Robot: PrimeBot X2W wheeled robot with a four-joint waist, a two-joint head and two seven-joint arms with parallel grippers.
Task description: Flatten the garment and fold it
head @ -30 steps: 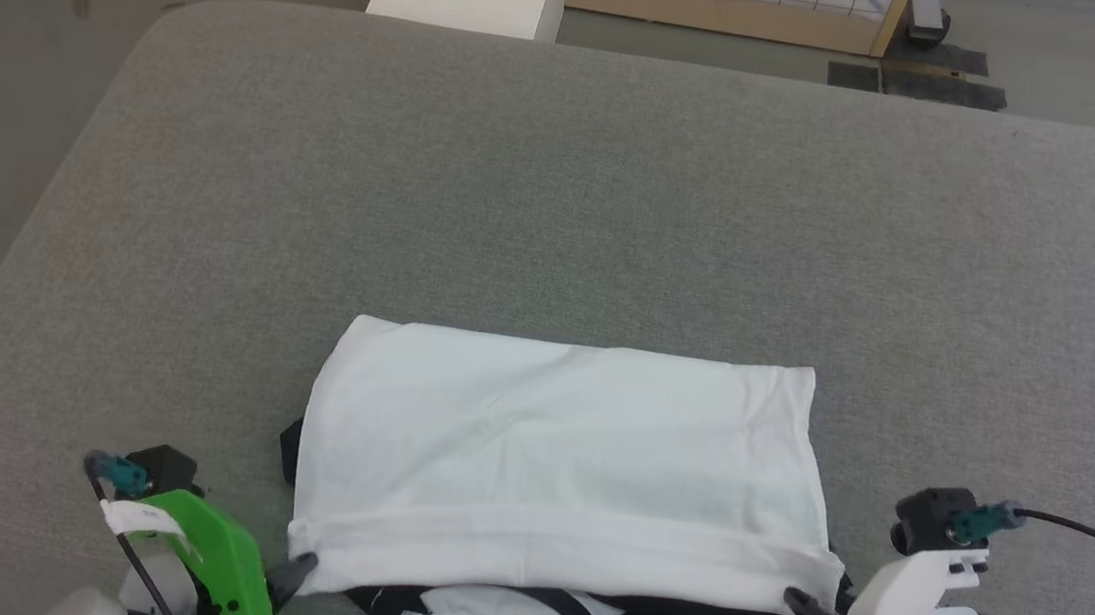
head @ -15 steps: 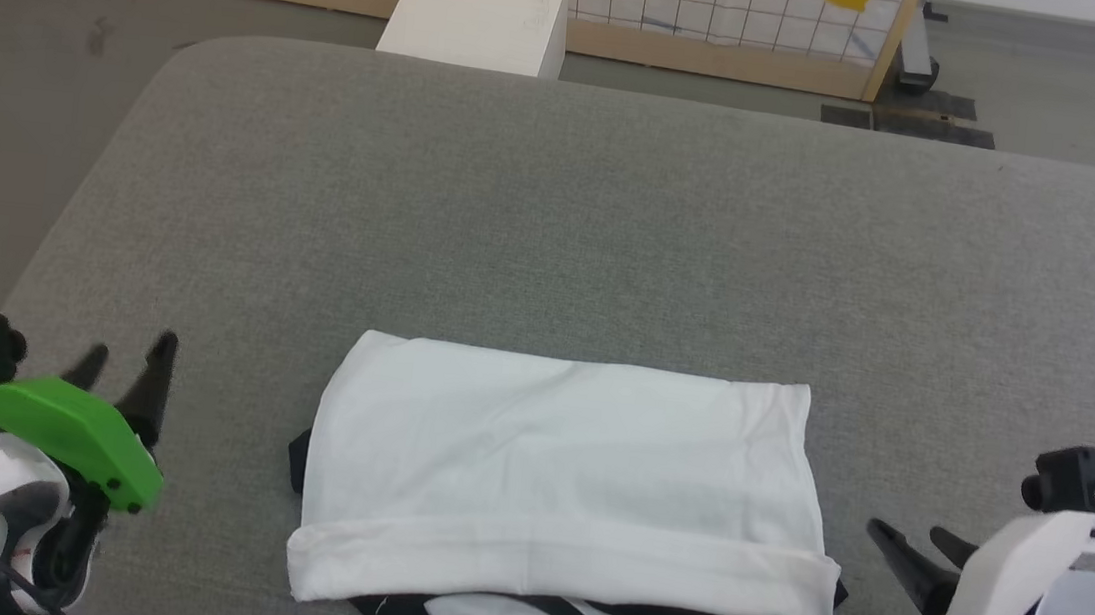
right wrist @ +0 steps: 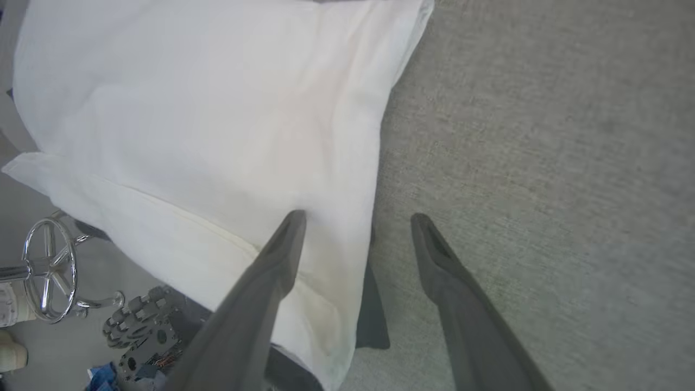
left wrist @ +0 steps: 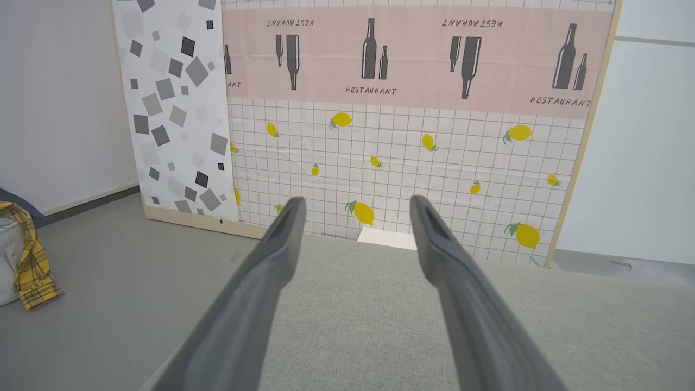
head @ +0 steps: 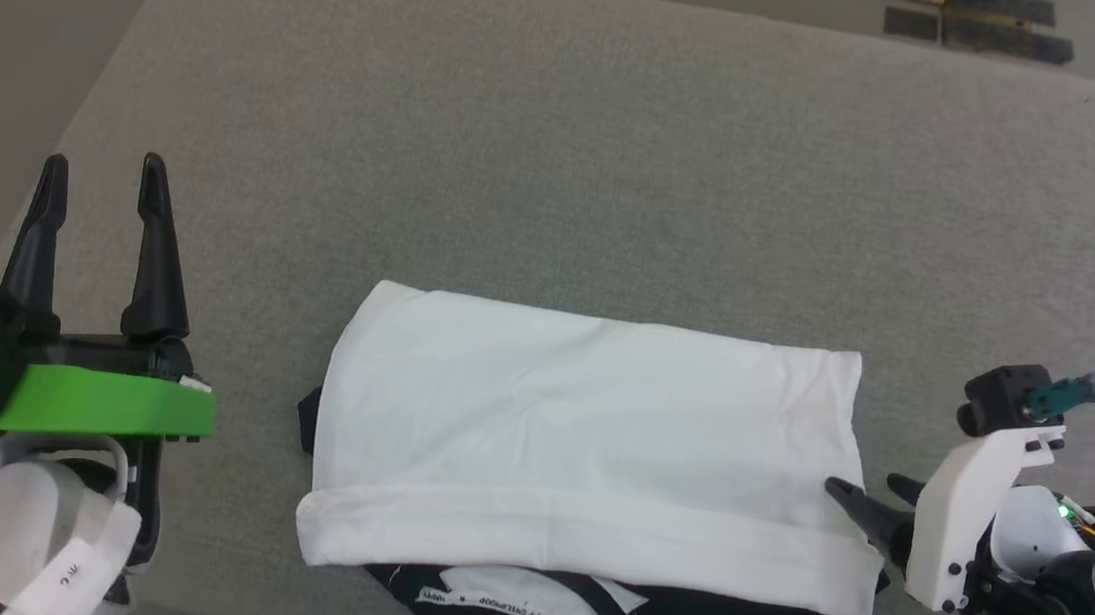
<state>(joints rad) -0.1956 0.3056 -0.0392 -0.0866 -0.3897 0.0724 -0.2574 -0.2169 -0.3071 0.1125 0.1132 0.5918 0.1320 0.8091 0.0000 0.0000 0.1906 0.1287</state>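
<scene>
White soft T-shirt with black sleeves [head: 586,432] lies near the front of the grey fabric-covered worktop [head: 623,154], doubled into a tidy rectangle with black collar trim peeking out below, so one fold looks done! Left end effector [head: 104,169] hovers spread and empty well off to the left. Right end effector [head: 862,484] is spread at the shirt's right edge, and the next move, I'd say, calls for pinching both layers there and carrying them across.

garment [head: 586,432]: white tee, black trim
state: folded into a flat rectangle, black collar part peeking out underneath
spot: near edge of the grey worktop [head: 623,154]
</scene>
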